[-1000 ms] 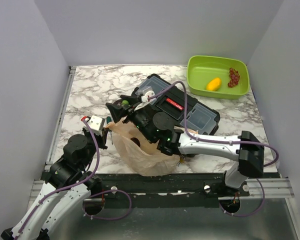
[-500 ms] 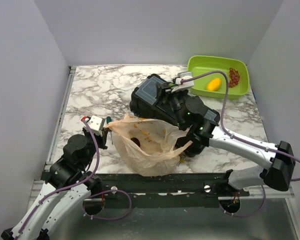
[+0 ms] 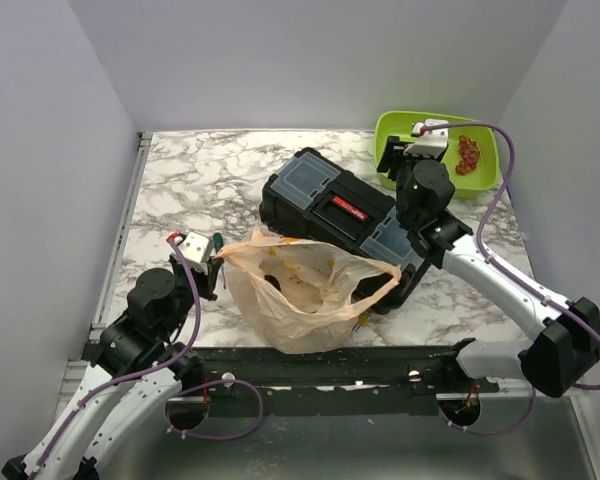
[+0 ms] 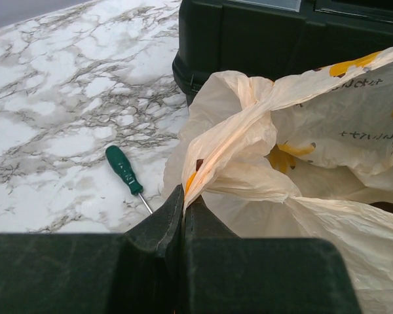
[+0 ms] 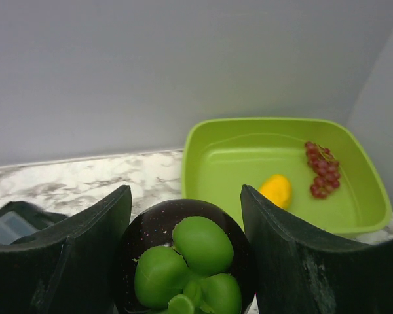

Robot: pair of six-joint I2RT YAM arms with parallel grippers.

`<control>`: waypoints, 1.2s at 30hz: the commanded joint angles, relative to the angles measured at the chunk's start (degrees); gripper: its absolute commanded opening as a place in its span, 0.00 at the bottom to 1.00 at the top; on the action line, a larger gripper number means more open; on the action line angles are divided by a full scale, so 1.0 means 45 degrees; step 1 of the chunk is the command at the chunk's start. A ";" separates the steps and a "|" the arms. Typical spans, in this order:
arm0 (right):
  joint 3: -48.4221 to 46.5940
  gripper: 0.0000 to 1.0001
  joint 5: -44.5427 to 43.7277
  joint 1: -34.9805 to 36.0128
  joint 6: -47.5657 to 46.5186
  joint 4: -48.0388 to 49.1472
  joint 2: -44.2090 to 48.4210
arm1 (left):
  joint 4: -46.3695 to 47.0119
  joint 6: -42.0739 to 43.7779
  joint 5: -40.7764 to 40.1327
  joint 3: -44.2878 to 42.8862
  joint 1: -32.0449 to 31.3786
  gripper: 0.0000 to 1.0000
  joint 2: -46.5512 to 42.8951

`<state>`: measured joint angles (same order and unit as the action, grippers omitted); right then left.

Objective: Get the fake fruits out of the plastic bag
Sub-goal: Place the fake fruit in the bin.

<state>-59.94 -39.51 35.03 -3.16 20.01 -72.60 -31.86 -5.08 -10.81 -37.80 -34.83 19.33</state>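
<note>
The tan plastic bag (image 3: 305, 290) with orange prints lies open at the table's near edge; it also shows in the left wrist view (image 4: 295, 150). My left gripper (image 3: 218, 259) is shut on the bag's left rim (image 4: 196, 180). A dark round fruit (image 3: 269, 280) shows inside the bag. My right gripper (image 3: 405, 160) is shut on a dark purple plum-like fruit (image 5: 183, 261) with green leaves, at the left edge of the green tray (image 3: 485, 175). The yellow lemon-like fruit (image 5: 276, 190) lies in the tray (image 5: 236, 157).
A black toolbox (image 3: 340, 215) lies mid-table behind the bag. A green-handled screwdriver (image 4: 123, 170) lies left of the bag. Red grapes (image 3: 468, 153) lie in the tray and show in the right wrist view (image 5: 322, 170). White walls close in the table on three sides.
My right arm has swung from the bag's mouth up over the toolbox to the green tray, carrying the dark fruit. The bag's mouth has stayed about as wide. My left gripper has held still.
</note>
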 commanded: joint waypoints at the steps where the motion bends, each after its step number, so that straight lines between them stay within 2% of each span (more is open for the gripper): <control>1: -0.0133 0.01 0.0228 -0.1500 0.0669 -0.0605 -0.1104 | 0.0009 0.0208 0.0516 -0.0115 0.0103 0.00 0.0032; 6: -0.0942 0.01 0.0489 -0.3789 0.2130 -0.0871 -0.3213 | 0.0010 0.0228 0.0699 -0.0114 0.0108 0.00 0.0114; 11: -0.3365 0.01 0.0850 -0.5484 0.3447 -0.2669 -0.6197 | 0.0028 0.0269 0.0761 -0.0110 0.0136 0.00 0.0121; 18: -0.6258 0.01 0.0760 -0.6227 0.4527 -0.5383 -0.9275 | 0.0058 0.0267 0.0664 -0.0077 0.0152 0.00 0.0162; 25: -0.6429 0.01 0.2651 -0.6744 0.5110 -0.5939 -1.0290 | 0.0080 0.0259 0.0658 -0.0057 0.0142 0.01 0.0174; 30: -0.6922 0.01 0.2978 -0.6808 0.4930 -0.6068 -1.0967 | 0.0070 0.0287 0.0720 -0.0059 0.0142 0.01 0.0302; 34: -0.7592 0.13 0.3117 -0.6824 0.4668 -0.6417 -1.1575 | 0.0087 0.0308 0.0628 -0.0032 0.0153 0.00 0.0249; 36: -0.7729 0.23 0.3109 -0.6825 0.4655 -0.6608 -1.1716 | 0.0111 0.0307 0.0485 -0.0028 0.0142 0.00 0.0222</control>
<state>-92.01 -27.29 4.51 18.37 -6.63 -122.98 -31.86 -4.27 -8.84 -37.80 -34.50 20.43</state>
